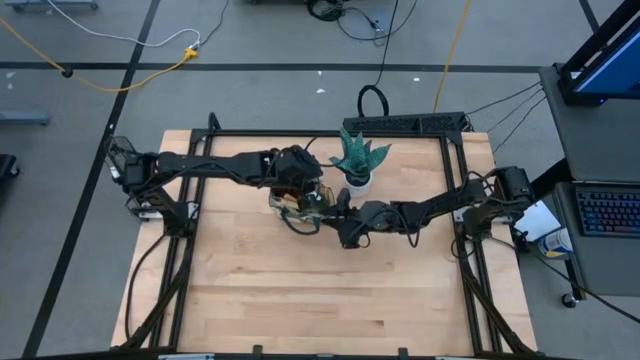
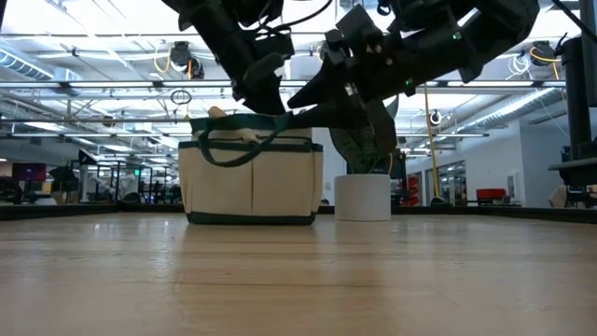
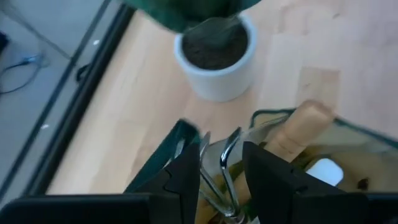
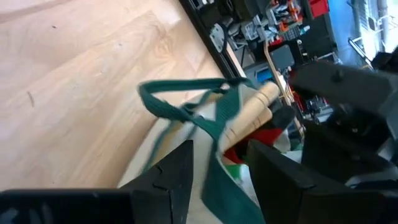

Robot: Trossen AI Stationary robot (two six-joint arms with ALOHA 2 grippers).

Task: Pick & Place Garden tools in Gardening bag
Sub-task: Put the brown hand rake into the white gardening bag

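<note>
Dark fingers of the left gripper [image 3: 221, 177] fill the bottom of the left wrist view, set a narrow way apart with the bent metal tines of a hand rake [image 3: 219, 168] standing between them; whether the pads actually press the tines cannot be told. That rake sits inside the gardening bag [image 2: 250, 179], its tines running upward out of the bag's mouth. Beside it in the bag a pale wooden handle [image 3: 297, 129] leans with its rounded end up and tilted toward the bag's rim, and a small white object [image 3: 324, 171] lies lower down in the bag. From the right wrist view the same wooden handle pokes out of the bag with something red and black next to it, too blurred to name. The bag stands upright on the wooden table [image 1: 300, 300], its dark green loop handle [image 4: 186, 106] draped over the near side. The right gripper [image 4: 217, 165] hangs just beside the bag at the green trim, its fingers apart with a strip of that trim lying between them; a firm grip cannot be confirmed. Just beside the bag, on the side away from the left arm's base, stands the white pot [image 2: 363, 197] with the teal spiky plant [image 1: 358, 155], dark soil showing in it. Both arms reach in over the bag from opposite table edges.
</note>
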